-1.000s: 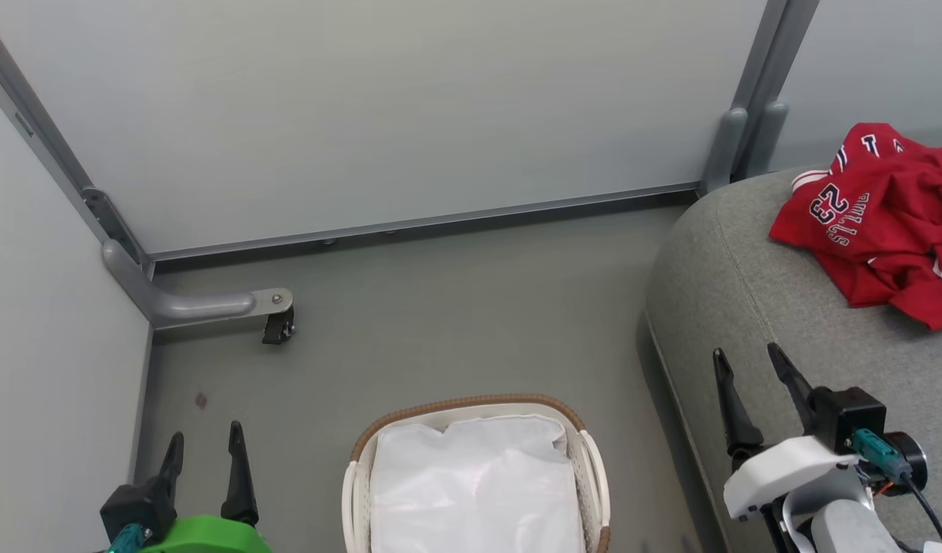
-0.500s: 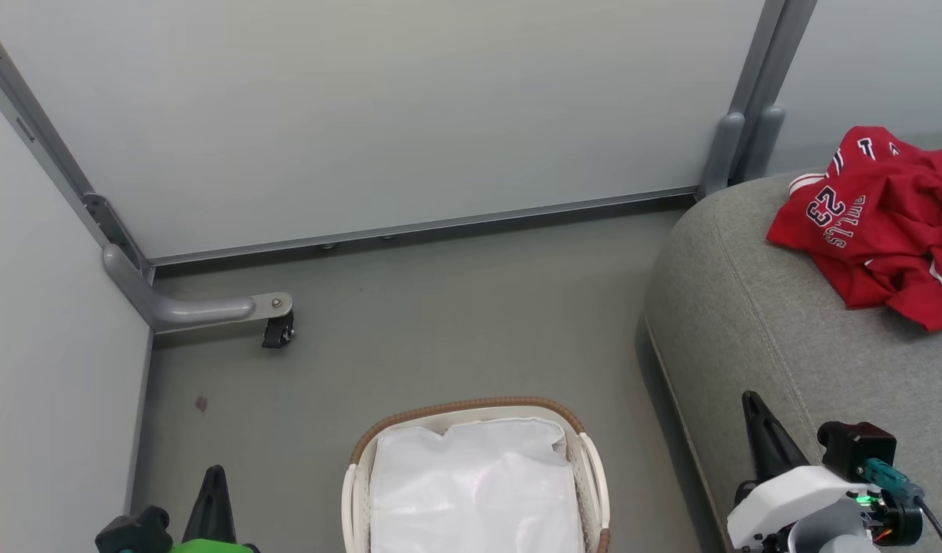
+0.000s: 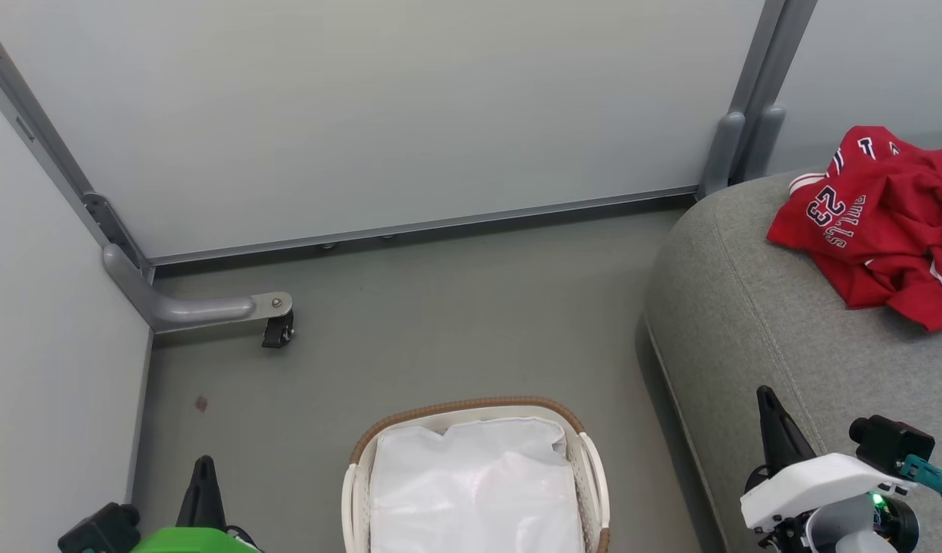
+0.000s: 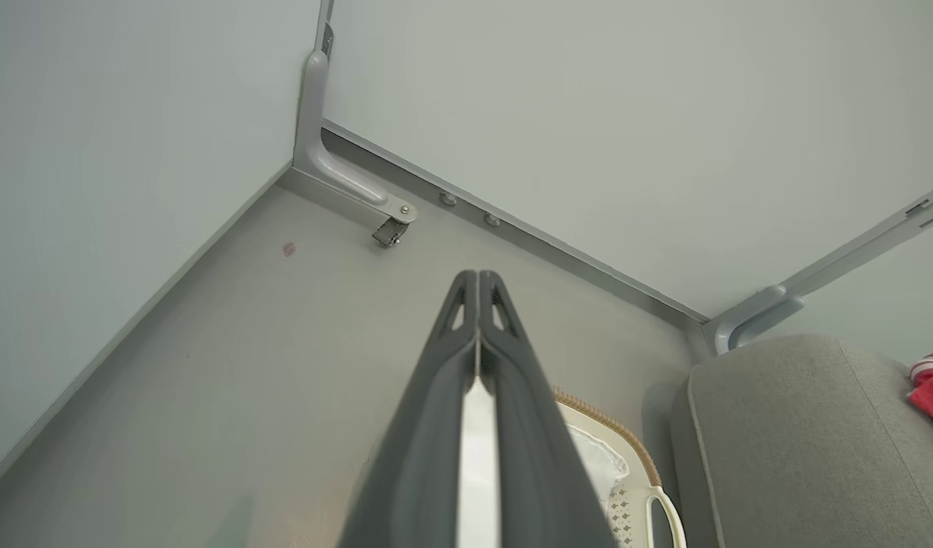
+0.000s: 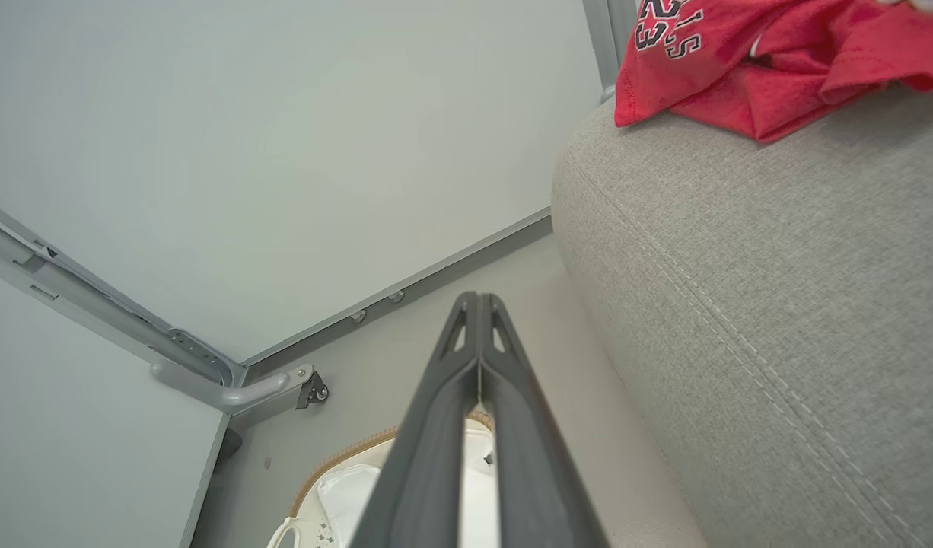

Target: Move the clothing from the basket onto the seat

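You have the red basketball garments (image 3: 878, 223), white-trimmed and lettered "BULLS 23", lying crumpled on the large grey woven-fabric seat (image 3: 747, 307). They sit towards its far edge by the pale wall (image 3: 409, 107), well back from its rounded left edge. The oval white perforated plastic basket (image 3: 471, 405) with the brown woven rim stands on the grey floor (image 3: 440, 307) near the seat's left side, its white fabric liner (image 3: 475, 491) showing inside. Your left gripper (image 3: 203, 468) hangs over the floor left of the basket, fingers pressed together with nothing between them. Your right gripper (image 3: 766, 401) hovers over the seat's near left edge, fingers likewise together and bare.
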